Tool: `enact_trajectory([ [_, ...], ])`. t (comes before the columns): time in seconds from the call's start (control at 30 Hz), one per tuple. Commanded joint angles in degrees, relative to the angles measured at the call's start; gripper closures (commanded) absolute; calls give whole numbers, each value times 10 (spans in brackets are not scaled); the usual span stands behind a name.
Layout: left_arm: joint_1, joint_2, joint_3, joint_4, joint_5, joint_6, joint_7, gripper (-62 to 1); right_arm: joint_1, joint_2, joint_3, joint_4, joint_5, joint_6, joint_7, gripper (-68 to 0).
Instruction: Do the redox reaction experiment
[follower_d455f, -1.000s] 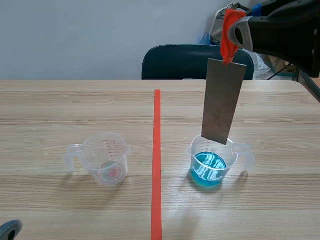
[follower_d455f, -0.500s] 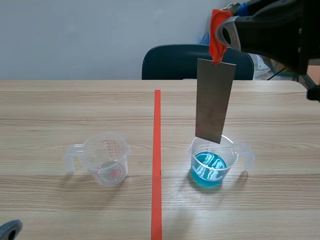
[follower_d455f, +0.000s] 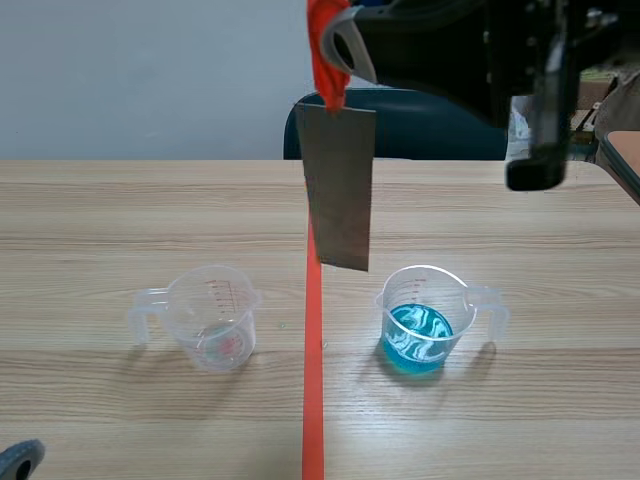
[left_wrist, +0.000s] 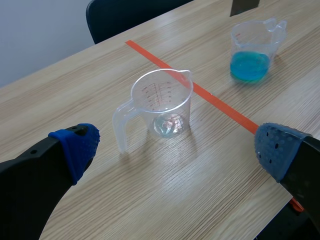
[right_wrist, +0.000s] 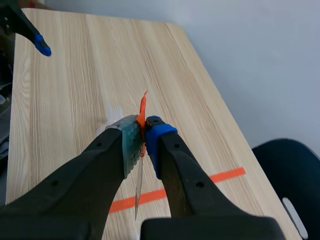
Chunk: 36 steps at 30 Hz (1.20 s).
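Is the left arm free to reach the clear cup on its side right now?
Probably yes. The left claw is open and the clear cup stands ahead of it, with nothing between them. The metal strip in the right claw hangs well apart from the cup.

Bright, even light; soft shadows on the table; right end effector perhaps slightly blurred.
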Motion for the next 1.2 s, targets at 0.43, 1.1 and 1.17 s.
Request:
enact_trajectory([
  [0.43,6,3,-3,14,-4,1,-7,-623,118,-91,-143,-78,-37,-22,-4,-6],
  [1.1,6,3,-3,14,-2,1,-7,-623,196,-208,-243,-199,-102,-22,-6,-6],
  [1.17,6,3,-3,14,-2,1,-7,-623,203,-215,-248,-212,-103,-22,-6,-6],
])
